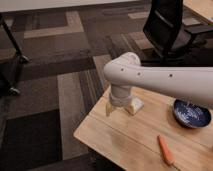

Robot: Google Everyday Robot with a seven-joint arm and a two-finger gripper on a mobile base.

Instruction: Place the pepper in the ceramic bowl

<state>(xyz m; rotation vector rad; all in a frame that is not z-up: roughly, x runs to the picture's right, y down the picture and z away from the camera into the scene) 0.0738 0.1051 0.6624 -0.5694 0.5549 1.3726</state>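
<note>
While my gripper (119, 108) hangs low over the left edge of the wooden table (115, 142), pointing down from the bend of my white arm (165, 80), it is partly open, and I see nothing held in it. Just beside it on the right sits a small white block (136, 105), partly hidden behind it; I cannot tell whether the two touch. The pepper (166, 150) lies flat on the bare wood toward the near edge, well apart from the gripper and outside the bowl. The ceramic bowl (192, 114) stands upright farther right, just below my forearm, near the pepper but not touching it. Beyond the table are striped grey carpet (70, 60) and a black office chair (167, 27).
</note>
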